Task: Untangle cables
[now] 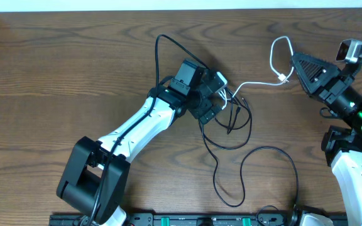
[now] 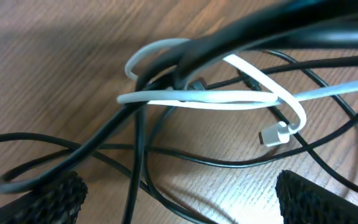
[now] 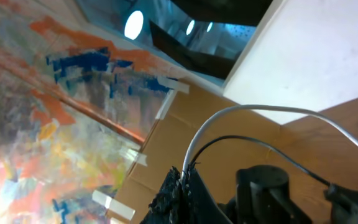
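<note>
The cables lie in a knot (image 1: 234,107) at the table's middle. A white cable (image 1: 259,83) runs right from the knot, loops up and passes between the fingers of my right gripper (image 1: 293,58), which is shut on it. In the right wrist view the white cable (image 3: 229,115) rises from the pinched fingertips (image 3: 185,177), with a thin black line beside it. My left gripper (image 1: 220,100) hovers over the knot, open. In the left wrist view its pads (image 2: 42,199) stand wide apart around black cables (image 2: 135,155), holding nothing. The white cable's plug (image 2: 272,135) lies just ahead.
A long black cable (image 1: 275,150) trails from the knot toward the table's front edge. A thin black lead (image 1: 162,41) arcs over the left wrist. Cardboard (image 3: 166,143) and a painted wall show behind the table in the right wrist view.
</note>
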Robot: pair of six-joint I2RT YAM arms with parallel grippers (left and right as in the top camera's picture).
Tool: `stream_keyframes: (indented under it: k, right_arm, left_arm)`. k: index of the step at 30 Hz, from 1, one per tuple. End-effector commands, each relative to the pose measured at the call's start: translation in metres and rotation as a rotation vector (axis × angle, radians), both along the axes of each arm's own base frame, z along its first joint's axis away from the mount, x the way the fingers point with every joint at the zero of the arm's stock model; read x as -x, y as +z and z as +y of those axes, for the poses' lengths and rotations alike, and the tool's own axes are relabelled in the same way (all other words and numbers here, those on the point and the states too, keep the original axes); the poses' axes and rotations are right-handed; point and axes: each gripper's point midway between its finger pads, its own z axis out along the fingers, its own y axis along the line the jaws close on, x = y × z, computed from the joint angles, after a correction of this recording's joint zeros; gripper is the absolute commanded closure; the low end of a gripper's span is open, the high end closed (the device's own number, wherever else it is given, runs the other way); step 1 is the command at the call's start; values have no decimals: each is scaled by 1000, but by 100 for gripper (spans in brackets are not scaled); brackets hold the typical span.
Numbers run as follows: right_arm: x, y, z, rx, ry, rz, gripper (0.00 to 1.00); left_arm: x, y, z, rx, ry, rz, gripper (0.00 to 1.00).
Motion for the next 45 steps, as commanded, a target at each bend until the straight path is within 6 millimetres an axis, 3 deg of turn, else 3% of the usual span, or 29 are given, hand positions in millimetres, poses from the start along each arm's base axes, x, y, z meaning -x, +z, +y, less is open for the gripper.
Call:
stream_keyframes:
  k: [1,8,14,25,30,33,37,45]
  right_arm:
    - [10,16,0,-37,14,-29,99]
    - [21,52,-20,-173,-62,-157,99]
    - [16,63,-41,-248,-151,-189,99]
    - [13,92,-102,-522,-392,-284,99]
    - [13,94,-107,-523,-428,-307,99]
    - [11,88,-95,-425,-419,-314,99]
    - [-2,66,-72,-254,-365,-252,99]
    - [-29,-5,-42,32,-250,-37,99]
  left_arm:
    - [-1,-4,2,-13,-4,-1,2]
    - [-2,-9,5,-31,5,3,2]
    - [-1,-14,5,-38,5,14,2]
    - [-1,-15,5,-38,5,15,2]
    - [-1,-15,5,-38,5,15,2]
    - [-1,-14,4,-31,8,20,2]
    - [0,-14,3,-26,5,21,2]
    - [-2,-13,3,-23,5,16,2]
